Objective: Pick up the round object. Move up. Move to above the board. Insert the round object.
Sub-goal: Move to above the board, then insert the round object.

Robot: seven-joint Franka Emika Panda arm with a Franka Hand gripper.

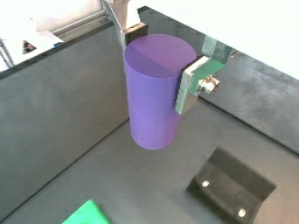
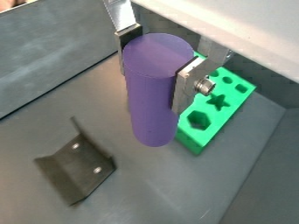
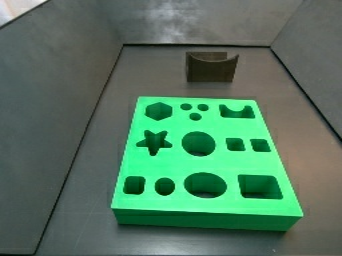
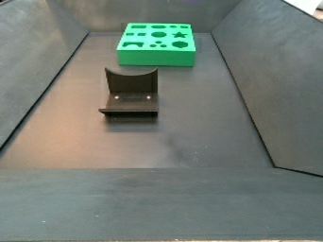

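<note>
My tool (image 2: pixel 158 59) clenched on the smooth purple upright cylinder (image 2: pixel 155 87), held between my silver finger plates (image 2: pixel 190 83), aloft beside the bright green holed board (image 2: pixel 216 109), dark fixture (image 2: pixel 76 166) on the counter below

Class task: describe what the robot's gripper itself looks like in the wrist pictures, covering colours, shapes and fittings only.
In both wrist views the gripper has two flat silver metal fingers. One finger carries a pale plate fixed with a silver bolt. No cables or markings are visible.
</note>
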